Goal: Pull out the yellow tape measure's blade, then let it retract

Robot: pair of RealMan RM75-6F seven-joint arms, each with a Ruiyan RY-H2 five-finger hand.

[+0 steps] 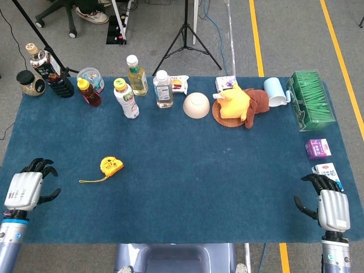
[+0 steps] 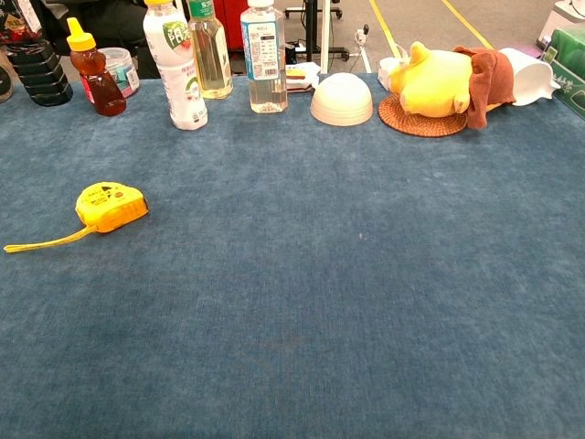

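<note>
The yellow tape measure (image 1: 111, 165) lies on the blue tablecloth at the left, its thin yellow strap (image 1: 92, 180) trailing toward the front left. The chest view shows the same tape measure (image 2: 111, 206) and strap (image 2: 46, 242). My left hand (image 1: 25, 190) hovers at the table's front left corner, empty, fingers apart, well left of the tape measure. Over the front right edge, my right hand (image 1: 331, 206) is empty too, with fingers spread. Neither hand appears in the chest view.
Along the back stand bottles (image 1: 125, 98), a honey bottle (image 1: 89, 92), a white bowl (image 1: 196, 105), a yellow plush toy (image 1: 236, 102) on a woven mat, a cup (image 1: 275, 91) and a green box (image 1: 310, 99). Two small cartons (image 1: 317, 148) lie near my right hand.
</note>
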